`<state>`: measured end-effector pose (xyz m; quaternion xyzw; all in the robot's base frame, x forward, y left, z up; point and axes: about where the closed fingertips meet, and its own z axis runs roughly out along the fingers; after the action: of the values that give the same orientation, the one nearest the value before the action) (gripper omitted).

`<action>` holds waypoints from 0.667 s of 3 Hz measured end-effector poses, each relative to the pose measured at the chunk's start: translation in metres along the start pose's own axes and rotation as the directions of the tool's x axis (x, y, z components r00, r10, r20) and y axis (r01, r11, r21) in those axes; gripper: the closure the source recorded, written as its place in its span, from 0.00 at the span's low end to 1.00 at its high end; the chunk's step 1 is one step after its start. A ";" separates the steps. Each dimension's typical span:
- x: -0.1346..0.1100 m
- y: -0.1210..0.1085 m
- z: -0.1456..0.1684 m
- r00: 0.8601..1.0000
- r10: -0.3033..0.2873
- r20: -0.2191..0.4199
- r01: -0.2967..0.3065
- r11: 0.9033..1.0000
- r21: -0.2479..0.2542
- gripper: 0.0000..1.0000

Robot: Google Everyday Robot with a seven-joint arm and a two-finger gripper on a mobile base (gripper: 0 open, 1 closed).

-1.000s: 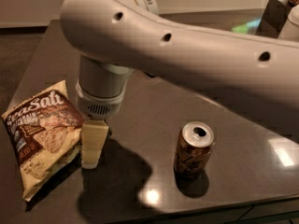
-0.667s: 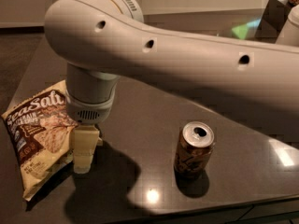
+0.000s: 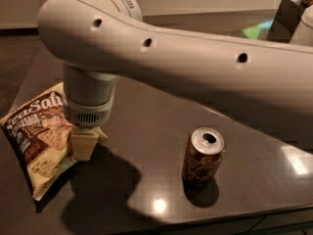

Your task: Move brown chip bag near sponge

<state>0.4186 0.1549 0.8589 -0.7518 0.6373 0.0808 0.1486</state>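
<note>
The brown chip bag (image 3: 39, 136) lies flat at the left of the dark table (image 3: 146, 131), cream-yellow with a dark panel and white "Sea Salt" lettering. My gripper (image 3: 84, 146) hangs straight down from the big white arm (image 3: 161, 48) and sits at the bag's right edge, low over the table and touching or just over the bag. The sponge is out of view, or hidden behind the arm.
A brown soda can (image 3: 203, 155) stands upright right of centre, apart from the gripper. The table's front edge (image 3: 274, 217) runs along the bottom right. A dark box (image 3: 286, 18) and a white object (image 3: 305, 26) stand at the far right back.
The arm has swung left, carrying the gripper from beside the bag onto its right edge. The bag has shifted a little and the can has not moved.
</note>
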 end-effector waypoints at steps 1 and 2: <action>0.005 -0.011 -0.013 1.000 0.014 0.008 -0.014 1.000 0.022 0.61; 0.016 -0.032 -0.034 1.000 0.024 0.012 -0.025 0.997 0.070 0.85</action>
<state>0.4501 0.1331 0.8902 -0.7377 0.6481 0.0648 0.1774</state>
